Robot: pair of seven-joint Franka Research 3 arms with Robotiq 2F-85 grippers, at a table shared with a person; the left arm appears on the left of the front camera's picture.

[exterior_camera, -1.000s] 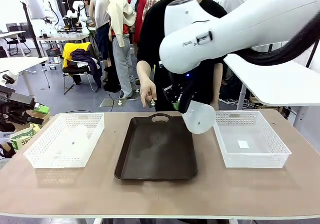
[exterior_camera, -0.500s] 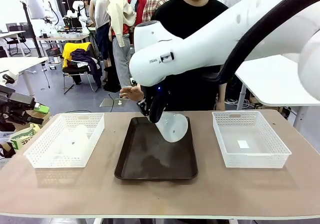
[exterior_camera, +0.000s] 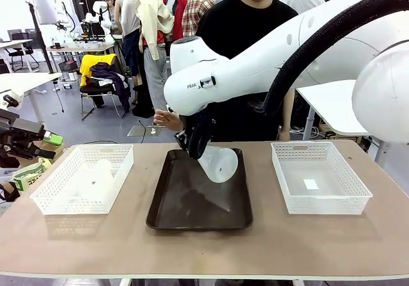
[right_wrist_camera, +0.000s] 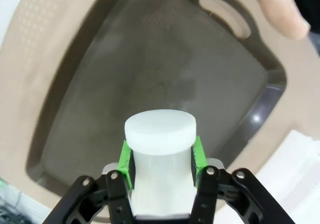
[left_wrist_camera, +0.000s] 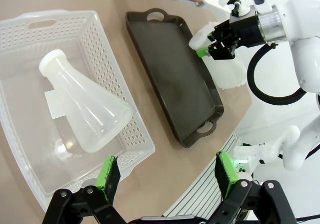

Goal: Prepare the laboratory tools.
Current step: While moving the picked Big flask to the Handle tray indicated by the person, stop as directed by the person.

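Note:
My right gripper (exterior_camera: 193,146) is shut on the neck of a frosted white conical flask (exterior_camera: 218,163), which hangs tilted over the far end of the dark brown tray (exterior_camera: 192,209). The wrist view looks down on the flask's round rim (right_wrist_camera: 160,131) between the green pads (right_wrist_camera: 126,165), with the tray (right_wrist_camera: 150,73) below. A second flask (left_wrist_camera: 85,111) lies on its side in the left white basket (left_wrist_camera: 95,43), also visible as flask (exterior_camera: 97,176). Above that basket my left gripper (left_wrist_camera: 166,176) hangs open and holds nothing.
A white mesh basket (exterior_camera: 354,193) with a small paper label stands right of the tray. The person stands at the far side, one hand (exterior_camera: 167,118) hovering just beyond the tray's handle (right_wrist_camera: 225,13). Bare tabletop (exterior_camera: 204,247) lies in front.
My right arm has swung left with the flask, from beside the right basket to over the tray's far end. The left arm has stayed still.

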